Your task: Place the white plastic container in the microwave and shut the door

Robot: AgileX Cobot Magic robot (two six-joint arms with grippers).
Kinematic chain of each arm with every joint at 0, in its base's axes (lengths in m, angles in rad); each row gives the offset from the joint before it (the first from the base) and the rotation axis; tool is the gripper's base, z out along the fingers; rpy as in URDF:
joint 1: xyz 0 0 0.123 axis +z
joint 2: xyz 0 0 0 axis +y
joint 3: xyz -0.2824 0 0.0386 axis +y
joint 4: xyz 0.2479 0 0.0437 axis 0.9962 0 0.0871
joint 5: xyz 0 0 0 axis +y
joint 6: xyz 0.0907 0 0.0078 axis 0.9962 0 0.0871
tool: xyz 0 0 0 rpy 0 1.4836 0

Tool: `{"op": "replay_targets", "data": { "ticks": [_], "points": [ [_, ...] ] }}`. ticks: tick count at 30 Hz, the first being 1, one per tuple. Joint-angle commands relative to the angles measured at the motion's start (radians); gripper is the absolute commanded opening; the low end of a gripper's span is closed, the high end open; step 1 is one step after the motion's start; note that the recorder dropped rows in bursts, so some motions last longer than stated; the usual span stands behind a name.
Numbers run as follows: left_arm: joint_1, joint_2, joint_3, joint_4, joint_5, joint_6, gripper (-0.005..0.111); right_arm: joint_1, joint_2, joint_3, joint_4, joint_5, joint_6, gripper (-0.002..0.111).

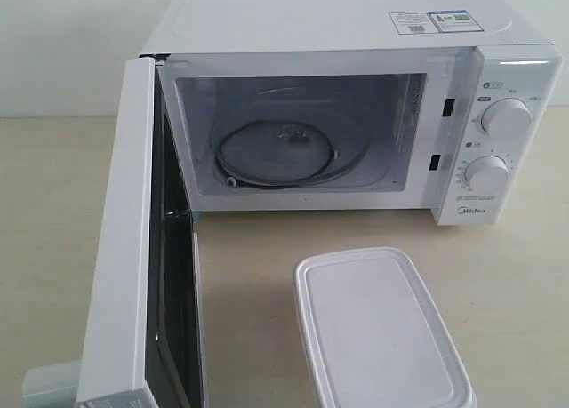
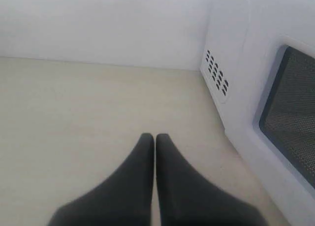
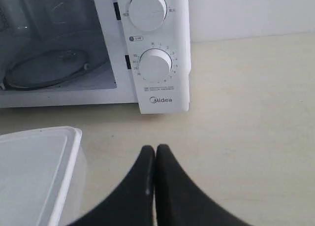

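Observation:
The white plastic container (image 1: 378, 332) lies lidded on the table in front of the microwave (image 1: 356, 106), near the front edge. The microwave's door (image 1: 124, 248) stands swung wide open to the left, and the cavity shows a glass turntable (image 1: 280, 155). Neither gripper shows in the exterior view. My left gripper (image 2: 155, 137) is shut with nothing in it, over bare table beside the door (image 2: 290, 113) and its dark window. My right gripper (image 3: 155, 148) is shut and empty, just right of the container (image 3: 34, 172), facing the microwave's dial panel (image 3: 155, 63).
The table is a pale beige surface (image 1: 498, 275) with a white wall behind. Two round dials (image 1: 507, 119) sit on the microwave's right panel. A white bar handle end (image 1: 49, 381) juts from the open door at lower left.

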Motion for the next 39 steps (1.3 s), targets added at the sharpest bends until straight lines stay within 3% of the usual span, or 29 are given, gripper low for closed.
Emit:
{"op": "replay_targets", "data": {
  "ticks": [1, 14, 17, 21, 23, 26, 28, 29, 30, 31, 33, 36, 39],
  "points": [
    [0.005, -0.002, 0.004, 0.001, 0.001, -0.009, 0.004, -0.002, -0.005, 0.000, -0.009, -0.045, -0.006, 0.000],
    [0.005, -0.002, 0.004, 0.001, 0.001, -0.009, 0.004, -0.002, -0.005, 0.000, -0.009, -0.444, 0.009, 0.000],
    [0.005, -0.002, 0.004, 0.001, 0.001, -0.009, 0.004, -0.002, -0.005, 0.000, -0.009, -0.629, 0.009, 0.000],
    [0.005, -0.002, 0.004, 0.001, 0.001, -0.009, 0.004, -0.002, -0.005, 0.000, -0.007, -1.003, 0.118, 0.000],
    [0.005, -0.002, 0.004, 0.001, 0.001, -0.009, 0.004, -0.002, -0.005, -0.023, 0.000, -1.060, 0.159, 0.000],
    [0.005, -0.002, 0.004, 0.001, 0.001, -0.009, 0.004, -0.002, -0.005, -0.139, 0.000, -0.980, 0.160, 0.000],
    [0.005, -0.002, 0.004, 0.001, 0.001, -0.009, 0.004, -0.002, 0.014, -0.257, 0.000, -0.783, 0.160, 0.000],
    [0.005, -0.002, 0.004, 0.001, 0.001, -0.009, 0.004, -0.002, 0.071, -0.394, -0.016, -0.516, 0.145, 0.000],
    [0.005, -0.002, 0.004, 0.001, 0.001, -0.009, 0.004, -0.002, 0.110, -0.447, -0.016, -0.414, 0.114, 0.000],
    [0.005, -0.002, 0.004, 0.001, 0.001, -0.009, 0.004, -0.002, 0.203, -0.565, -0.016, -0.173, 0.042, 0.000],
    [0.005, -0.002, 0.004, 0.001, 0.001, -0.009, 0.004, -0.002, 0.342, -0.691, -0.016, 0.123, -0.043, 0.000],
    [0.005, -0.002, 0.004, 0.001, 0.001, -0.009, 0.004, -0.002, 0.531, -0.769, 0.037, 0.391, -0.087, 0.000],
    [0.005, -0.002, 0.004, 0.001, 0.001, -0.009, 0.004, 0.000, 0.726, -0.773, 0.228, 0.530, -0.268, 0.000]
  ]
}}
